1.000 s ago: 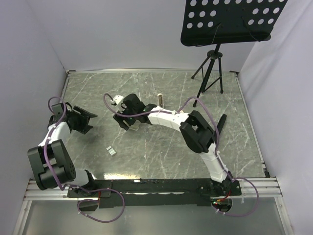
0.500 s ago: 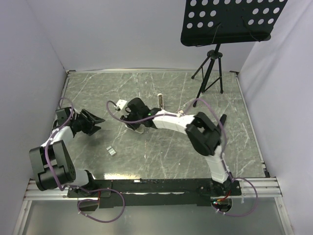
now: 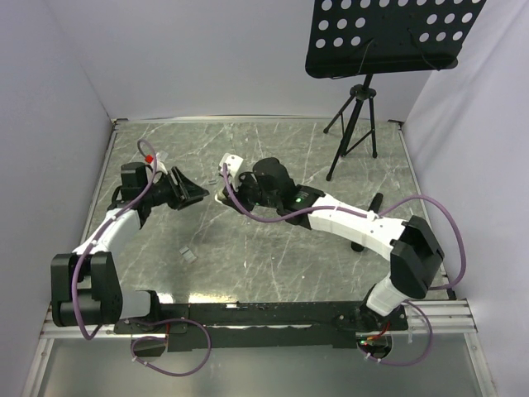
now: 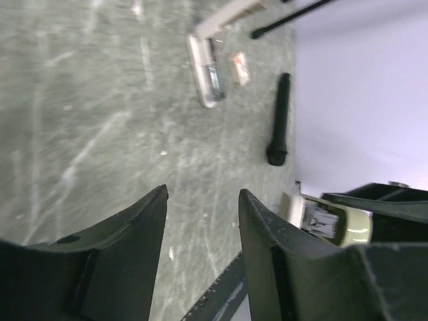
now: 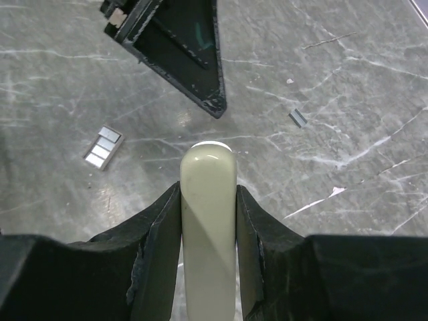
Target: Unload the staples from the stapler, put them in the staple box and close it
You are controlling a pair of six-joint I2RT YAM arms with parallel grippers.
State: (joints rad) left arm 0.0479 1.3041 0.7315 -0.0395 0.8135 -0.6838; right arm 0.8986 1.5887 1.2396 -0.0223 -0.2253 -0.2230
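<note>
The stapler (image 5: 208,221), a slim white bar with a rounded end, sits lengthwise between the jaws of my right gripper (image 5: 208,188), which is shut on it. Its tip pokes out just past the fingertips, above the marble table. From above, the stapler (image 3: 223,197) shows as a white sliver at the right gripper (image 3: 234,192), left of the table's middle. My left gripper (image 3: 198,194) points at it from the left, a short gap away. Its dark fingers (image 5: 190,53) hang just beyond the stapler's tip. The left gripper (image 4: 202,192) is open with only table between its fingers.
A small grey ridged block (image 5: 102,148) lies on the table to the near left (image 3: 188,255). A short grey strip (image 5: 297,118) lies to the right. Farther off lie a white piece with a silvery channel (image 4: 207,77), a small tan box (image 4: 239,69) and a black cylinder (image 4: 279,117). A music stand's tripod (image 3: 355,124) stands at the back right.
My right gripper shut on the stapler and carried it slightly back and right as that arm stretched out. The left gripper swung right toward it, and its jaws narrowed somewhat.
</note>
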